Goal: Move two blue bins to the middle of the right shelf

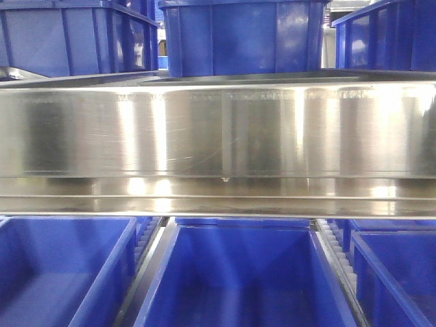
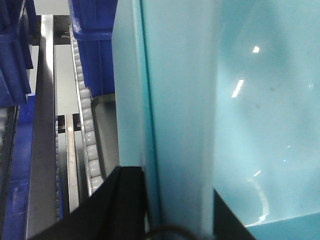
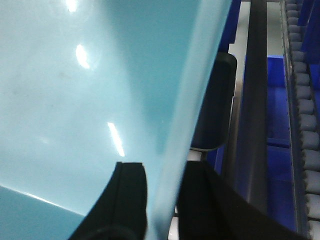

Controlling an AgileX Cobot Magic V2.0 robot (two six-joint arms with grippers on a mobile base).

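Note:
A pale turquoise blue bin (image 2: 240,100) fills the left wrist view. My left gripper (image 2: 175,212) is shut on its left side wall, with one black finger (image 2: 125,200) outside and the other inside. The same smooth turquoise plastic of a blue bin (image 3: 75,90) fills the right wrist view, where my right gripper (image 3: 162,210) is shut on the right side wall. I cannot tell whether one bin or two stacked bins are held. The right shelf (image 1: 218,129) shows as a wide shiny steel rail across the front view. Neither the bins nor the grippers show there.
Dark royal-blue ribbed crates stand on the tier above the rail (image 1: 242,34) and on the tier below it (image 1: 238,272). Grey roller tracks (image 2: 87,130) (image 3: 305,125) and dark steel rails run beside the bin. More dark blue crates (image 2: 95,35) sit close on both sides.

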